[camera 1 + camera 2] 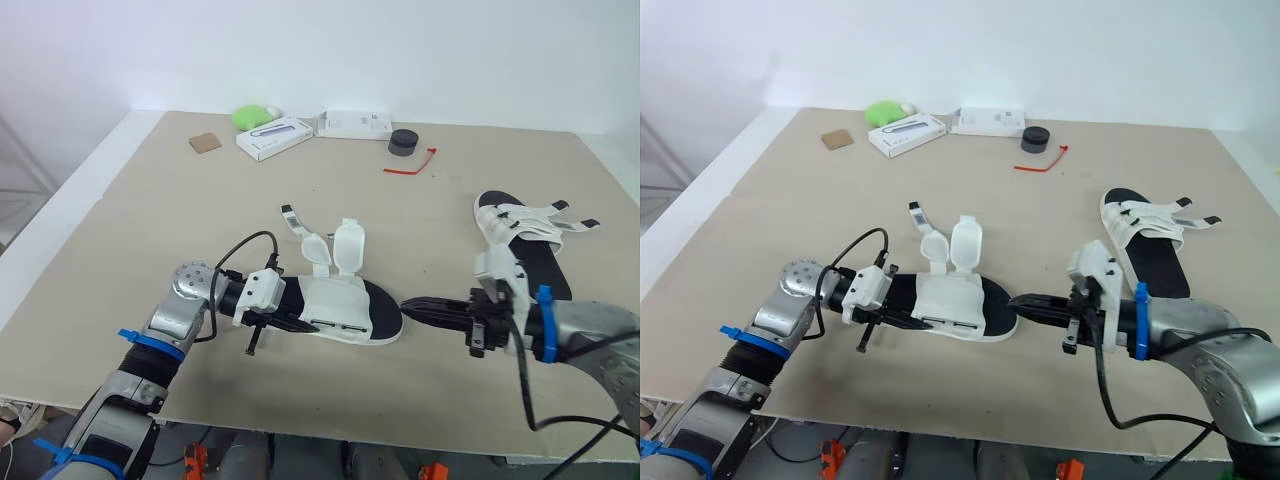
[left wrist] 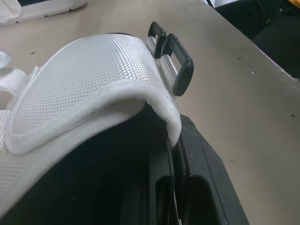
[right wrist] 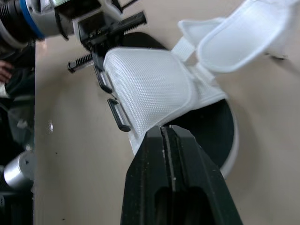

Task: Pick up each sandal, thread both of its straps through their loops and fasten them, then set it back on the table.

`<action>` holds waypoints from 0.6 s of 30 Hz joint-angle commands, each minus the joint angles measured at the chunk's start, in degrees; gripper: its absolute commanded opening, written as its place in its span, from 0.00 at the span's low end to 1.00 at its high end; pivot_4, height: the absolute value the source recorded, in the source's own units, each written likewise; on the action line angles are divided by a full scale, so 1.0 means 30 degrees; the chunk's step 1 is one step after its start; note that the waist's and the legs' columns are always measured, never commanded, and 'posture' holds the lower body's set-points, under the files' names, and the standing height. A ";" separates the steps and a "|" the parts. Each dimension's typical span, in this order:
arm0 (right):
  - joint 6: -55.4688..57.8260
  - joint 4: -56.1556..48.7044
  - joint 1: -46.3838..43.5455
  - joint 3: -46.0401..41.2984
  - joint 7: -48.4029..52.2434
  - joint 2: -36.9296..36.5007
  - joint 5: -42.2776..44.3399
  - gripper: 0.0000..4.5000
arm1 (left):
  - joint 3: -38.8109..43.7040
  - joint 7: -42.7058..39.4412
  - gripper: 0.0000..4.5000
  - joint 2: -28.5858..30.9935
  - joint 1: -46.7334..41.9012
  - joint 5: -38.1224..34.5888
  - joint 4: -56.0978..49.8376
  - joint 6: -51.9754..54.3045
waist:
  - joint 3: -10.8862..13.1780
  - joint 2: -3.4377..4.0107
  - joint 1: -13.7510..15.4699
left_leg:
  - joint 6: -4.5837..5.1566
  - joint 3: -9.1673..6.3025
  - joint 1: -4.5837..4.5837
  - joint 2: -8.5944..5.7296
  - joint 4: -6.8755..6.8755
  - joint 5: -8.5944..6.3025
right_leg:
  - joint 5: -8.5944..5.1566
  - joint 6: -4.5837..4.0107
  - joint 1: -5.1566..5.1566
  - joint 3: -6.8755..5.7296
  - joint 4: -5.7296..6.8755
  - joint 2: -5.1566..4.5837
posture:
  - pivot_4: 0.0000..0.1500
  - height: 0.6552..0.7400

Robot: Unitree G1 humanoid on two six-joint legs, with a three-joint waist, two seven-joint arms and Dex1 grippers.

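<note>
The near sandal [image 1: 345, 308], black-soled with a white mesh upper, lies mid-table, its two strap flaps [image 1: 338, 248] standing open and unthreaded. My left gripper [image 1: 298, 322] is at its heel side, shut on the edge of the white upper [image 2: 117, 93], beside the two black buckle loops [image 2: 180, 63]. From the right, my right gripper [image 1: 408, 305] has its fingers pressed together, the tips above the sandal's toe end [image 3: 220, 122]. The second sandal [image 1: 525, 240] lies flat at the right, with its straps [image 1: 575, 218] splayed loose.
Along the far edge sit two white boxes [image 1: 275, 135] [image 1: 355, 123], a green object [image 1: 255, 115], a black round puck [image 1: 403, 143], a red tie [image 1: 412, 165] and a brown card [image 1: 205, 142]. The table's front edge [image 1: 300, 420] runs close behind both arms.
</note>
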 commanded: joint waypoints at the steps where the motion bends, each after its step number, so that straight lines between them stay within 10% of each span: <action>1: -0.0994 0.0689 -0.0702 0.1739 0.1236 -0.0624 -0.1717 0.02 | -0.0332 0.0116 0.00 -0.0410 -0.0082 -0.0164 0.0097 0.0373 | 0.0000 0.0000 0.0035 | 0.0006 0.0014 -0.0003 -0.0002 0.0002 0.0005 | 0.0003 0.0004 0.0002 0.0002 -0.0002 -0.0010 | 1.00 1.00; 18: -0.3018 0.4861 -0.5419 0.6440 0.5139 0.1884 -0.4886 0.02 | -0.0581 -0.0726 0.00 -0.0343 0.0290 -0.0415 -0.0853 0.1943 | -0.0013 0.0022 -0.0003 | 0.0006 0.0064 -0.0007 -0.0001 -0.0009 0.0005 | 0.0019 0.0097 -0.0002 0.0034 -0.0007 -0.0012 | 1.00 1.00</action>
